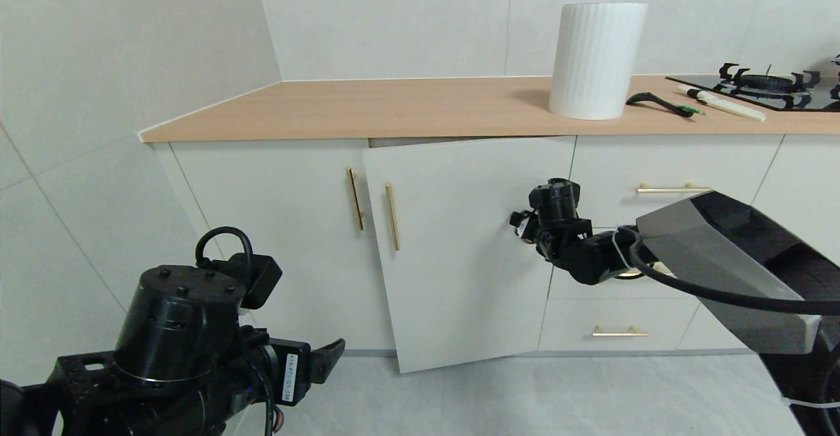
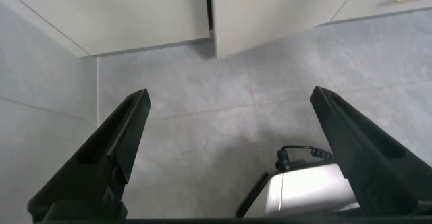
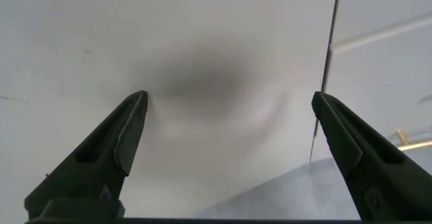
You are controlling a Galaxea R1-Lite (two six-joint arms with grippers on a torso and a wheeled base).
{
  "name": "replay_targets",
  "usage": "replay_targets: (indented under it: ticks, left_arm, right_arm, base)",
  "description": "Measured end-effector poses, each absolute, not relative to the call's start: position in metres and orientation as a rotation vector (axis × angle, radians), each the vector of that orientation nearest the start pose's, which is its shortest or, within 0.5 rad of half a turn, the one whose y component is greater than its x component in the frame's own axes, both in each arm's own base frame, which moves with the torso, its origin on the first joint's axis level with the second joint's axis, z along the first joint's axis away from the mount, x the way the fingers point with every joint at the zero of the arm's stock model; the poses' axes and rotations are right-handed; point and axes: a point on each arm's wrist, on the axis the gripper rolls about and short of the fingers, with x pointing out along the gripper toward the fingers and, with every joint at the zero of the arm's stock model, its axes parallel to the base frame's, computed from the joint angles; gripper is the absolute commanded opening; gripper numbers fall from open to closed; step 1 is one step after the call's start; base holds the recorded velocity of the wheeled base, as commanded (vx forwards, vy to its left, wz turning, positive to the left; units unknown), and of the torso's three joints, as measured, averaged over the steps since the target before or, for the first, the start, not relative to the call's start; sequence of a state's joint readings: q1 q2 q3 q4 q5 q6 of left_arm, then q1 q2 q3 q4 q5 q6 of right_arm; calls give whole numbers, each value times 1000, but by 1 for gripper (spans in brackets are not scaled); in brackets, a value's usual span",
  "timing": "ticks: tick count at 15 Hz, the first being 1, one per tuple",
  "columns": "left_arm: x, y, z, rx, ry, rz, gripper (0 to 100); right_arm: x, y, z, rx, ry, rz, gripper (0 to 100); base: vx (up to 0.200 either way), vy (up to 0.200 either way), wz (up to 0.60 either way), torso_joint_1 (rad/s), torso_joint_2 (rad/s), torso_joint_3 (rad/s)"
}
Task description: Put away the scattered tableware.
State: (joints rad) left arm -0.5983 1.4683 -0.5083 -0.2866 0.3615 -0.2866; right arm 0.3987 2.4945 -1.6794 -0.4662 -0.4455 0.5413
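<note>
2 pieces of tableware out on the counter: a black utensil and a pale one, side by side between the white canister and the hob; well apart from either arm; not picked up. Below, standing ajar at its handle side: a cupboard door, angled out from under the counter edge, probably being pushed shut. Held close to the door's plain face, on the hinge half and well away from the handle: the right gripper, fingers spread wide with nothing between them; touching the panel or just short of it, impossible to tell. Placed there, by the look of it, to push the door rather than grasp it, with no edge or handle between the fingers. Low on the left, aimed down at the floor tiles: the left gripper, likewise wide open and empty, clear of the door's swing. Judged late in the job: cupboard being closed, both utensils left on the counter at the far right; probably a long reach for either arm from here. Worth watching: the door's free edge, nearest the left arm.
</note>
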Motion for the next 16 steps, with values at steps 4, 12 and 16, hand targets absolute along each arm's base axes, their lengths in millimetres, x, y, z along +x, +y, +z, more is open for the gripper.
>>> replay_targets:
  ticks: [4,12,16]
  left_arm:
    - [178,-112,135,34,622,-139,100]
    - [179,-112,135,33,624,-138,100]
    - [179,-112,135,32,624,-138,100]
  right_arm:
    - [479,181,68,399,285,-157,100]
    - [494,168,67,410,242,-216,100]
    - [493,163,70,428,235,-230,100]
  base:
    - [0,0,0,0,0,0]
    - [0,0,0,0,0,0]
    - [0,0,0,0,0,0]
